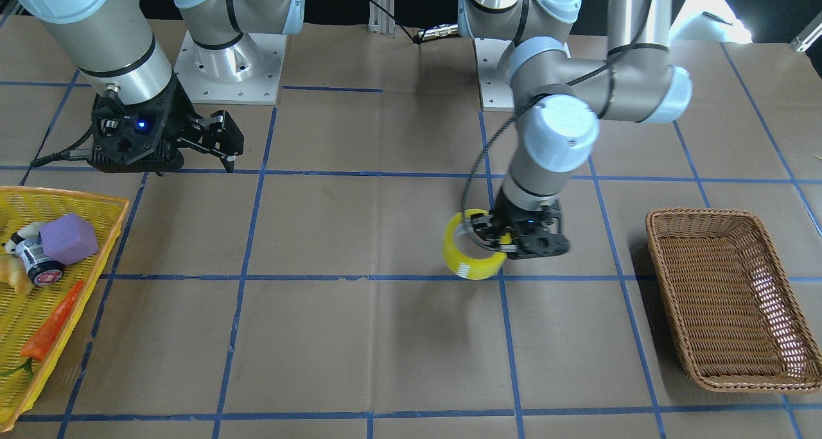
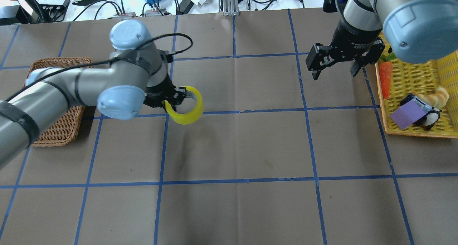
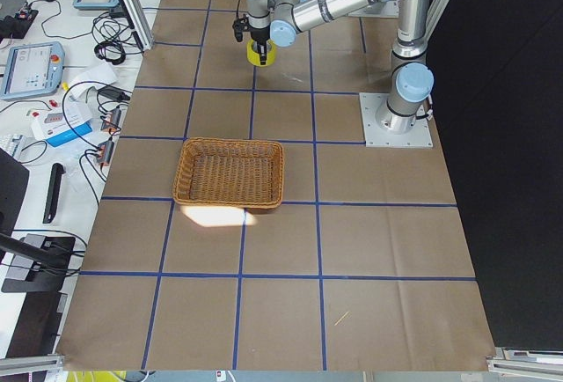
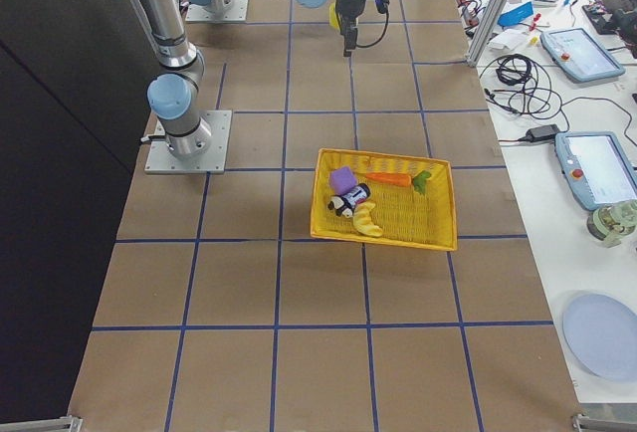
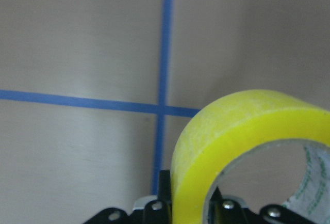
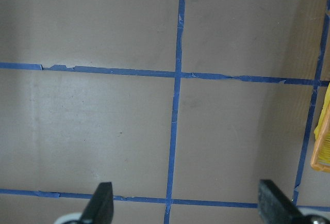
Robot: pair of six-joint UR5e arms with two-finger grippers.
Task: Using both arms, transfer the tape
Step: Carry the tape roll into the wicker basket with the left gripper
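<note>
The yellow tape roll (image 2: 186,110) with its whitish core hangs in my left gripper (image 2: 171,101), which is shut on the roll's wall, one finger inside the ring. The roll is held above the table, left of centre. In the front-facing view the tape (image 1: 472,259) and left gripper (image 1: 496,237) show right of centre. The left wrist view shows the roll (image 5: 242,126) close up. My right gripper (image 2: 334,74) is open and empty, far from the tape, beside the yellow tray; it also shows in the front-facing view (image 1: 218,145) and in the right wrist view (image 6: 188,206).
A brown wicker basket (image 2: 61,130) stands at the robot's left, partly under the left arm. A yellow tray (image 2: 418,80) at the robot's right holds a carrot (image 2: 385,78), a purple block (image 2: 406,114), a small can and a croissant. Blue tape lines grid the brown table.
</note>
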